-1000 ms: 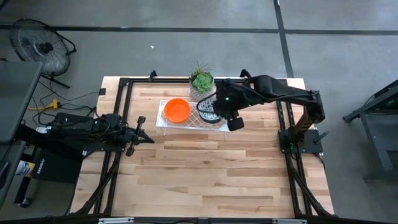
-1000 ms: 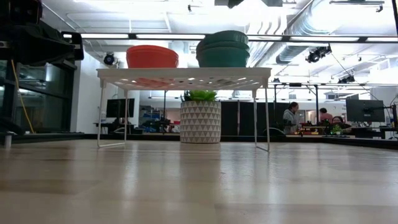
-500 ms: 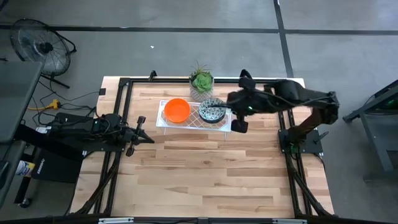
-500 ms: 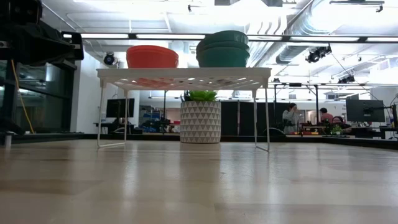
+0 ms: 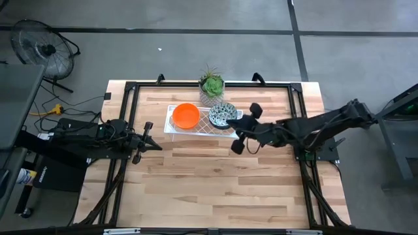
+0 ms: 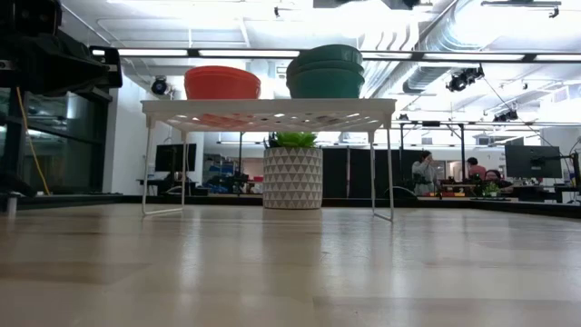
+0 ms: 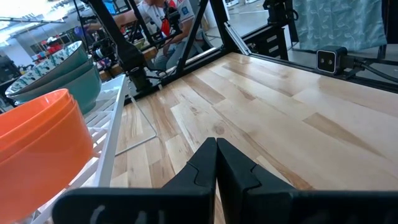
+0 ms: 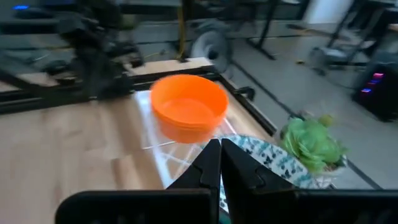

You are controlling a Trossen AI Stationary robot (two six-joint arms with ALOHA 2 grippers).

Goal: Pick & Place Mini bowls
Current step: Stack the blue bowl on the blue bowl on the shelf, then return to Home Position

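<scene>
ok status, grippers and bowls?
Right gripper shut, empty, beside the white rack. Left gripper shut, parked at table's left. Orange bowls and speckled bowls stacked on rack. Nothing in the way.

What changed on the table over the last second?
The right gripper pulled back off the speckled bowls toward its own side, empty, fingers shut. The speckled bowls, the orange bowls, the white rack, the plant and the left gripper stayed put.
</scene>
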